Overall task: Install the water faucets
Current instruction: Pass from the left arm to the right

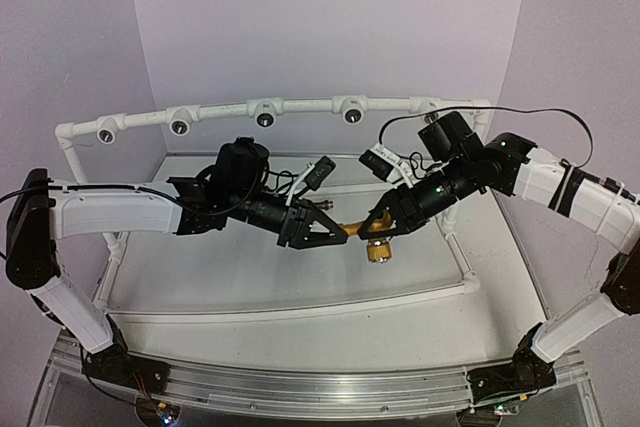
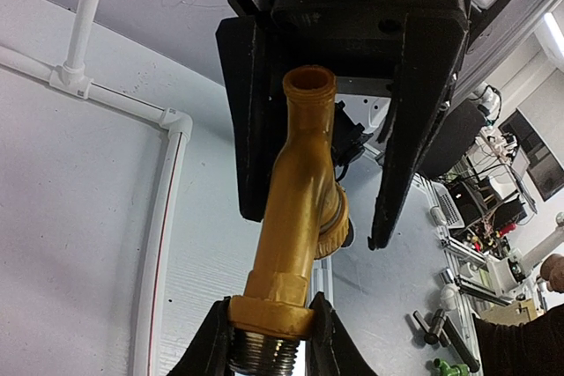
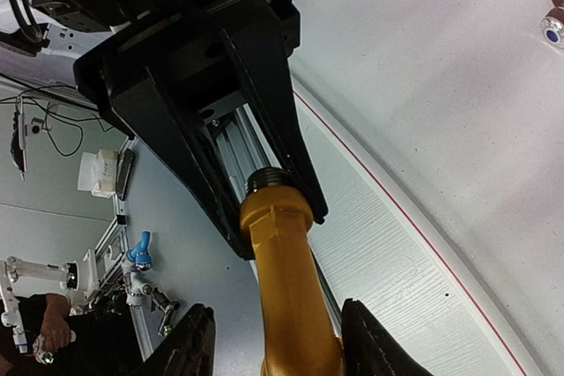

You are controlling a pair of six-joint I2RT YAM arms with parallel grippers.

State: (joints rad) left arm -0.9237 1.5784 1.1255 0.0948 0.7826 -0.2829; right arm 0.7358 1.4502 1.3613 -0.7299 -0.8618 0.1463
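Above the bench [image 1: 250, 277], in front of the white pipe rail [image 1: 300, 105] and its sockets [image 1: 265, 119], the two arms are set tip to tip. The yellow faucet [image 2: 295, 209] is held in the air between them. Its hexagonal collar, beside the silvery thread [image 2: 264, 360], is clamped by the left hand [image 2: 269, 341]. Its spout end is straddled by the right hand [image 3: 282, 345], not yet pressed shut, a gap being seen beside one finger. A handover seems to be in hand. Next, the right hand's grip would need to be made firm before the left is released, so the thread is freed for a socket.
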